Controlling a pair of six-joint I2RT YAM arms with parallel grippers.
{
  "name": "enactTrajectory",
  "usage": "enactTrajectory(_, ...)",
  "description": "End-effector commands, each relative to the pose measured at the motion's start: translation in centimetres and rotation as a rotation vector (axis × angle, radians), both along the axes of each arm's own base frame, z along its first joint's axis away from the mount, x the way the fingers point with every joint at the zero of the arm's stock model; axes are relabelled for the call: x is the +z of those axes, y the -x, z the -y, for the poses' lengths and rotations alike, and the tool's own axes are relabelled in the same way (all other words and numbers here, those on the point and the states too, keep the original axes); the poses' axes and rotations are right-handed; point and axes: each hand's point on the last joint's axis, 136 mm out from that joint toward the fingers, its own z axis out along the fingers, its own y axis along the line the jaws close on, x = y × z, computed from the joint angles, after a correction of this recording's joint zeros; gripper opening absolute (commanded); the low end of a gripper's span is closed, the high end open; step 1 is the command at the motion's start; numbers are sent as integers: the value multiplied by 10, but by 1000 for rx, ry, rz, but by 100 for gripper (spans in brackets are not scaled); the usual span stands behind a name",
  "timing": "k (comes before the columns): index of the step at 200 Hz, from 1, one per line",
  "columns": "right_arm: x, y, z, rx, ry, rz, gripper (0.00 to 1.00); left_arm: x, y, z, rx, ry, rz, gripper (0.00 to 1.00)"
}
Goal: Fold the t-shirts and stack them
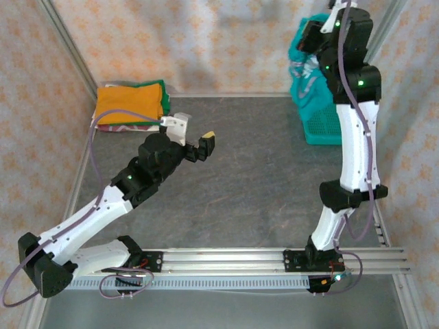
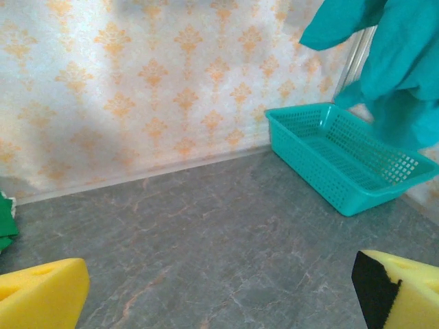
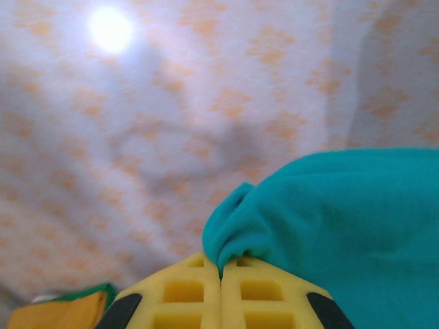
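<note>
A teal t-shirt (image 1: 302, 74) with white lettering hangs in the air at the back right, above the basket. My right gripper (image 1: 312, 35) is raised high and shut on it. In the right wrist view its yellow pads (image 3: 182, 291) are pressed together at the gripper tip (image 3: 221, 264), pinching a fold of the teal t-shirt (image 3: 343, 226). At the back left lies a stack of folded t-shirts (image 1: 130, 103), with orange on top, green behind and a patterned one beneath. My left gripper (image 1: 194, 135) is open and empty, raised over the middle of the table, to the right of the stack.
A teal plastic mesh basket (image 1: 322, 127) stands at the right back edge, under the hanging shirt; the left wrist view shows this basket (image 2: 343, 157) with nothing in it. Patterned cloth walls close in the back and sides. The grey table (image 1: 247, 185) lies bare between the arms.
</note>
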Motion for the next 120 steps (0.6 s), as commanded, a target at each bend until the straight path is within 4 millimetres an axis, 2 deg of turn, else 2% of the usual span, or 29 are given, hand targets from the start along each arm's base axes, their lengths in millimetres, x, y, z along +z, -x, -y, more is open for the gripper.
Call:
enactTrajectory(1,-35,11,-27,2,75,-97,0,-13,-1,-20,77,-23,9,100)
enactTrajectory(17,-69,18,-61,18,60,-135,1,-26,-1,-28,111,-46,-5,100)
enactTrajectory(29,-101,14,-74,28,-36,-168,7,-38,-4,-35,132,-55,-27,100)
enactTrajectory(39,-137,5,-79,9,-90,-210,21,-52,-8,-41,145,-56,-53,100)
enactTrajectory(49,-172,-6,-79,-30,-96,-257,47,-69,-14,-49,163,-56,-87,100)
enactTrajectory(59,-204,-17,-78,-62,-67,-317,58,-87,-20,-56,179,-58,-131,100)
enactTrajectory(73,-244,-28,-72,-94,-27,-408,61,-110,-25,-61,180,-82,-188,100)
enactTrajectory(86,-266,-26,-70,-88,-8,-455,62,-129,-26,-60,172,-126,-235,100)
enactTrajectory(102,-286,-12,-87,18,-8,-484,62,-152,-24,-58,154,-163,-302,99)
enactTrajectory(120,-316,15,-110,155,-48,-545,62,-173,-18,-58,150,-172,-381,98)
